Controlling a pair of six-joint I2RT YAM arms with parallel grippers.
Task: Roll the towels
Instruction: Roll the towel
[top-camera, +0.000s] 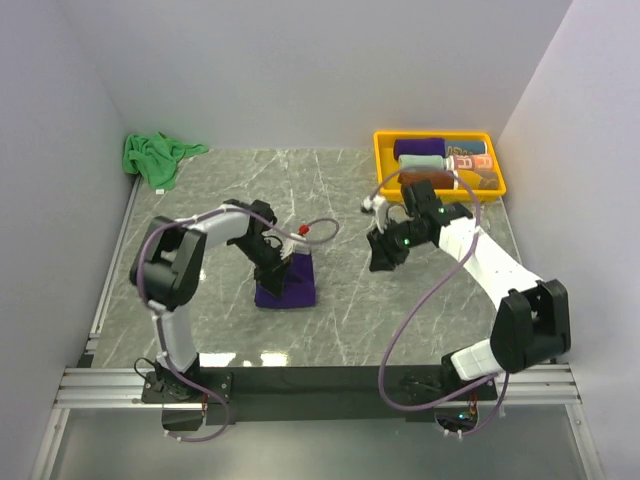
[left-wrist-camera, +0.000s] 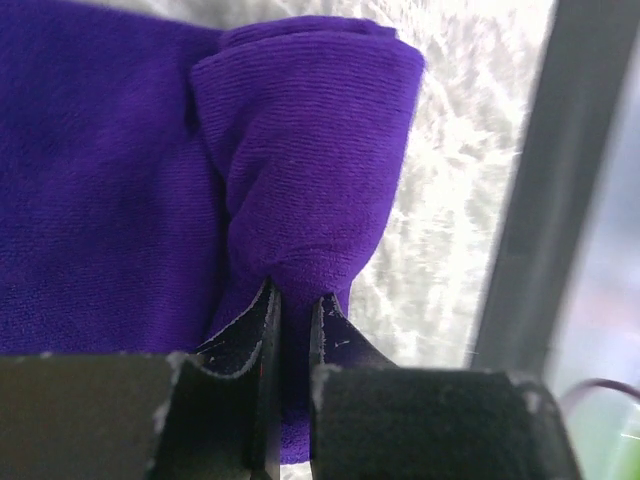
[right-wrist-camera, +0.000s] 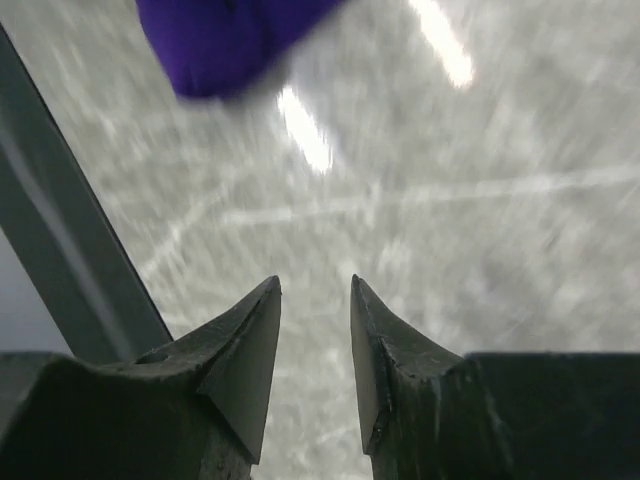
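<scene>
Left gripper (left-wrist-camera: 295, 300): jaws were clamped nearly together on a fold of the purple towel (left-wrist-camera: 300, 150), with cloth bunched right at the tips.
Purple towel: it lay on the table (top-camera: 350, 320) in front of the left arm. One end was curled into a fat roll and the rest was flat beside it.
Step tip: looked like mid-roll to me. I'd keep the pinch low and turn the roll evenly over the flat part so it doesn't go loose or cone-shaped.
Right gripper (right-wrist-camera: 315, 290): narrow gap between the jaws, nothing in them. It hung over bare table with the purple towel ahead, not touching.
Tray (top-camera: 383, 160): far right corner.
Green towel (top-camera: 155, 155): crumpled in the far left corner, well apart from both grippers, not rolled yet.
</scene>
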